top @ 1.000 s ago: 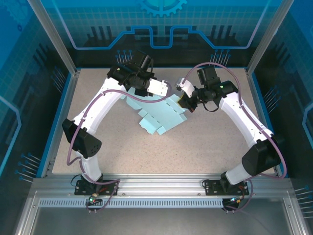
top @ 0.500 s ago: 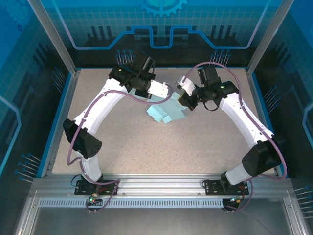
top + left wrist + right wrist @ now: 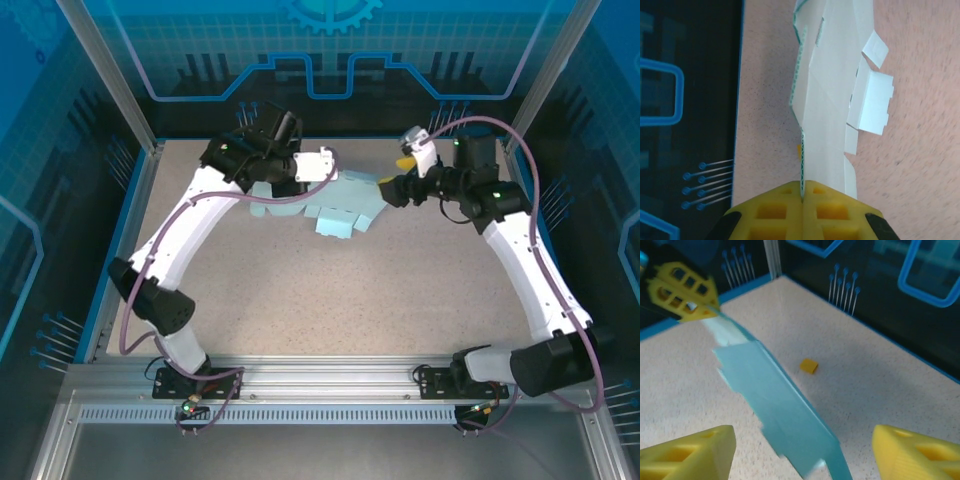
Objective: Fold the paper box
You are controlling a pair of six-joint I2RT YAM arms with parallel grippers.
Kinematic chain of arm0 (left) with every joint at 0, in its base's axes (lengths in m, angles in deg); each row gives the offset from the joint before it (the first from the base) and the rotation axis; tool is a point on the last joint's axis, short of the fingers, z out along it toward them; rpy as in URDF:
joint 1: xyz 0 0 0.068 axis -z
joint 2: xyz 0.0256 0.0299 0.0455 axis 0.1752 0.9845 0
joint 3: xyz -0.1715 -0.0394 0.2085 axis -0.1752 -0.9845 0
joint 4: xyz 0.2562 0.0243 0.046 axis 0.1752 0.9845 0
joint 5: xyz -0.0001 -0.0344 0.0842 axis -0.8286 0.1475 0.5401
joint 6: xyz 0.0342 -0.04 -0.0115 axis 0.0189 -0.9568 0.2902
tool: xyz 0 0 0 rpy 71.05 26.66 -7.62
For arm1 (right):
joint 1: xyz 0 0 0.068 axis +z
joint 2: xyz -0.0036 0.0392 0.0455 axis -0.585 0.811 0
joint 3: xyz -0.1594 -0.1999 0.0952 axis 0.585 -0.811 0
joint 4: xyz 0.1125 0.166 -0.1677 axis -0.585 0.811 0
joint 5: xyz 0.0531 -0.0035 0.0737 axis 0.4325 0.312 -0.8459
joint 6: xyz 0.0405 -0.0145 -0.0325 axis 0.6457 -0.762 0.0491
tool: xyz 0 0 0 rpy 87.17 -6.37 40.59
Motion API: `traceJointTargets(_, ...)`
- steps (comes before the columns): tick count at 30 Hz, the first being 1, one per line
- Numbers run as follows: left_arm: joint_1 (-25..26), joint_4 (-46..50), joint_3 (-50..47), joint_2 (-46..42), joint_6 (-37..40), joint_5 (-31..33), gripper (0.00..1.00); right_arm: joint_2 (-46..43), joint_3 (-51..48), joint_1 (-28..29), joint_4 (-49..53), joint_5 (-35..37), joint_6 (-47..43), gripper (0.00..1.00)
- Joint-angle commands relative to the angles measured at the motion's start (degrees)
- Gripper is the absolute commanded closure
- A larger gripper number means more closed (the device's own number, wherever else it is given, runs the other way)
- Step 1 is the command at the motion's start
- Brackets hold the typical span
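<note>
Two pincers meet over the far half of the table, about midway between its left and right edges, with the paper box stretched between them. The left pincer is clamped on the card. In the left wrist view its yellow jaws are pressed together on one thin edge of the paper box, which runs away from them, standing on edge, with a squarish flap and a smaller tab jutting out to one side. The card is light blue, partly creased and not closed into a box.

The right pincer stands apart, at the card's other end. In the right wrist view its yellow fingers are spread wide around the gap, and the tip of the paper box reaches in between them without touching either one. From there the card rises as a long tilted strip to the left pincer at the upper left. I cannot tell whether its lower flaps rest on the table.

A small orange bit lies on the table just beside the card, toward the far edge. It also peeks out from behind the card's edge in the left wrist view.
</note>
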Motion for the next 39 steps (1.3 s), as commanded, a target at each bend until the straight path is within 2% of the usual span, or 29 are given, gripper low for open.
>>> traceJointTargets(1, -1.93, -4.40, -5.52, -6.34, -17.03, -6.55, 1.00, -2.64, -4.85, -2.87, -8.56, -5.57, 4.69, 0.24)
traceJointTargets(4, -4.26, -10.17, -13.55, -11.56, -25.32, -12.35, 1.00, -5.11, -9.64, -4.17, -14.61, -8.06, 5.39, 0.22)
traceJointTargets(8, -10.05, -16.15, -21.90, -17.32, -36.33, -24.45, 1.00, -5.98, -15.53, -6.65, -23.56, -13.71, 7.43, 0.18)
traceJointTargets(10, -12.11, -18.33, -25.29, -19.49, -39.69, -29.64, 1.00, -4.70, -16.60, -6.90, -25.87, -15.67, 7.03, 0.18)
traceJointTargets(12, -12.85, -19.90, -28.59, -21.58, -41.00, -31.73, 1.00, -2.66, -16.50, -6.87, -27.14, -17.02, 6.44, 0.18)
traceJointTargets(16, -13.26, -23.30, -33.40, -24.32, -42.63, -33.92, 1.00, 2.13, -14.09, -6.92, -28.22, -19.50, 5.97, 0.18)
traceJointTargets(23, -13.26, -24.20, -33.75, -23.95, -42.95, -35.89, 1.00, 8.42, -9.75, -7.41, -27.41, -23.99, 3.02, 0.20)
traceJointTargets(25, -13.26, -24.54, -33.81, -23.68, -43.13, -36.32, 1.00, 9.94, -8.81, -7.63, -26.97, -27.39, 2.31, 0.24)
traceJointTargets(28, -13.26, -24.85, -33.90, -23.30, -43.30, -36.67, 1.00, 11.14, -7.79, -7.73, -26.19, -31.70, 1.30, 0.37)
traceJointTargets(32, -13.34, -25.30, -34.29, -23.10, -43.19, -36.76, 1.00, 12.07, -7.11, -8.18, -25.73, -33.60, 0.89, 0.49)
traceJointTargets(39, -13.35, -25.89, -34.45, -22.92, -43.42, -36.68, 1.00, 11.07, -8.77, -10.11, -29.65, -35.20, 3.99, 0.51)
